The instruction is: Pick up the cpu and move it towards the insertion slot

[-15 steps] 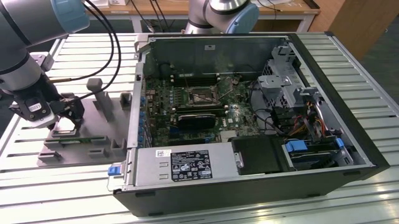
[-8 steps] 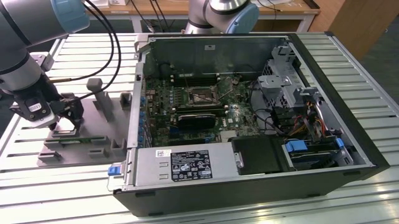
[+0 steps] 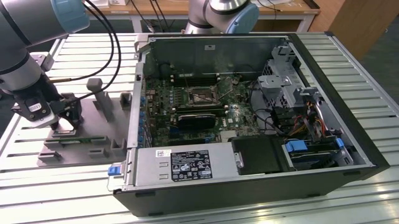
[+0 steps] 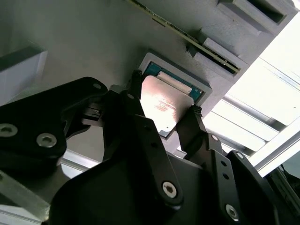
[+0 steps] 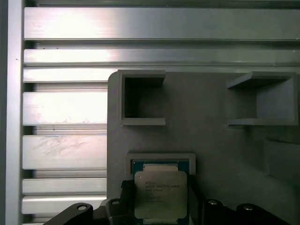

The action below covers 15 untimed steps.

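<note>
The gripper [image 4: 165,95] seems clamped on the cpu [image 5: 160,194], not yet lifted from its holder [image 5: 211,145] and well apart from the slot [image 3: 201,95].

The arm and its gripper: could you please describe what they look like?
The arm is silver-grey tubing with a light blue joint cap, and black cables loop beside it. The gripper is matte black, built of jointed links fastened with silver screws.
</note>
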Each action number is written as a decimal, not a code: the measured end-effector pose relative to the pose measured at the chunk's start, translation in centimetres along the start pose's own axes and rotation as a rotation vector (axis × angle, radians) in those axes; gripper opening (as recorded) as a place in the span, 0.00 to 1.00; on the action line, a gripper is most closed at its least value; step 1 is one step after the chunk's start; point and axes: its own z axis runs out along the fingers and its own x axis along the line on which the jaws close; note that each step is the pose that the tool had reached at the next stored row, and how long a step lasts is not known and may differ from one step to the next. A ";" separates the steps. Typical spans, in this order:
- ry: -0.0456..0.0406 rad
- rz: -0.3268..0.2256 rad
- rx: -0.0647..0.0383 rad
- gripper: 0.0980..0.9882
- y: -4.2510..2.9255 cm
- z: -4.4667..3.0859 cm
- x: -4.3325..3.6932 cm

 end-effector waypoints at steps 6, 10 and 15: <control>-0.0001 0.000 0.000 0.50 0.03 -0.69 -0.02; 0.0000 0.000 0.000 0.50 0.07 -1.59 -0.04; -0.0001 0.000 0.000 0.50 0.13 -2.99 -0.08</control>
